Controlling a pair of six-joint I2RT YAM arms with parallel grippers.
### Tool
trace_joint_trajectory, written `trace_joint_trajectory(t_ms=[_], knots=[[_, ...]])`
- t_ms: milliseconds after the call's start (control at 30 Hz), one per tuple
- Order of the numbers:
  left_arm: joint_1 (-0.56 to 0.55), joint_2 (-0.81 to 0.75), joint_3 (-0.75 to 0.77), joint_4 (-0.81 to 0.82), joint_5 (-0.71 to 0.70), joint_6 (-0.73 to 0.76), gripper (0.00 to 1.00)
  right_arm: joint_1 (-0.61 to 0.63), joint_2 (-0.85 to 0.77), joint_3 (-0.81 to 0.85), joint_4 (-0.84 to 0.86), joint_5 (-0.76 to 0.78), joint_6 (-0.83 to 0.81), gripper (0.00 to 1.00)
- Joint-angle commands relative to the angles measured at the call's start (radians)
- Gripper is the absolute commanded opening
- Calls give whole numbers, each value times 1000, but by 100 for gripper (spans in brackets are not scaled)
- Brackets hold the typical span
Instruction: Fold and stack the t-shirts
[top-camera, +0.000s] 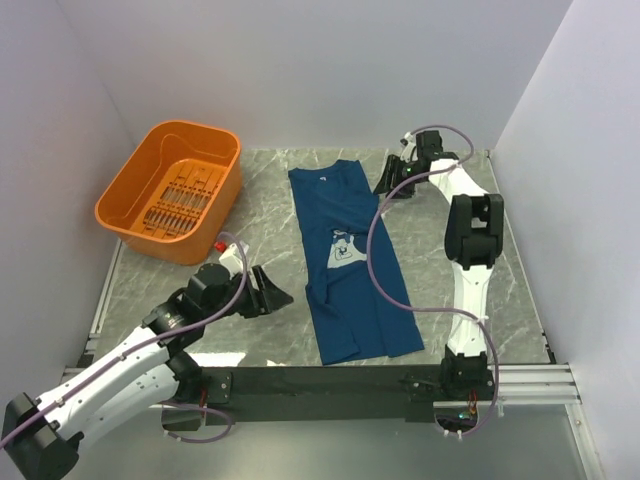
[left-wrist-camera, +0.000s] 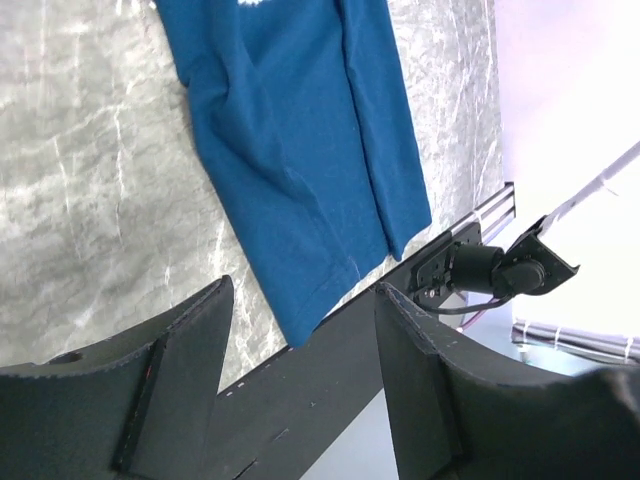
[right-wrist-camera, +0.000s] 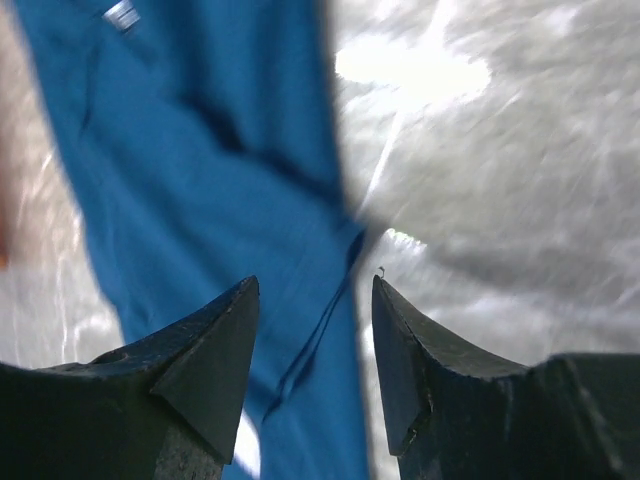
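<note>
Your left jaws, spread and empty, sit lower left by the hem of the t-shirt (top-camera: 345, 290); right jaws, spread too, upper right by its collar end. It runs top to bottom.

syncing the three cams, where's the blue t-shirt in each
Top external: t-shirt lies central, a long strip.
Left wrist: t-shirt fills top centre, hem toward the rail.
Right wrist: t-shirt fills the left half, label at top.
Shared landmark: grey marbled table, beside it in all three.
</note>
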Motion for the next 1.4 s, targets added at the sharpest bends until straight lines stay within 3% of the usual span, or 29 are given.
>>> trace_joint_trajectory(t_ms=[0, 433, 567, 667, 800, 1167, 1367], knots=[[-2, -29, -28, 53, -34, -48, 64, 32, 48, 120, -54, 74, 77, 56], [-2, 59, -16, 112, 1, -11, 64, 68, 208, 270, -212, 60, 69, 54], [-2, 57, -16, 121, 7, -20, 64, 71, 235, 293, -214, 89, 109, 40], [-2, 40, -31, 122, 8, -31, 64, 69, 269, 362, -235, 54, 128, 17], [-2, 17, -55, 124, 1, -45, 64, 65, 256, 344, -197, 16, 145, 1], [-2, 88, -48, 165, 2, -19, 64, -90, 170, 287, -54, -23, 258, 0], [-4, 250, -18, 271, 96, 15, 64, -146, 170, 258, -16, -18, 292, 0]])
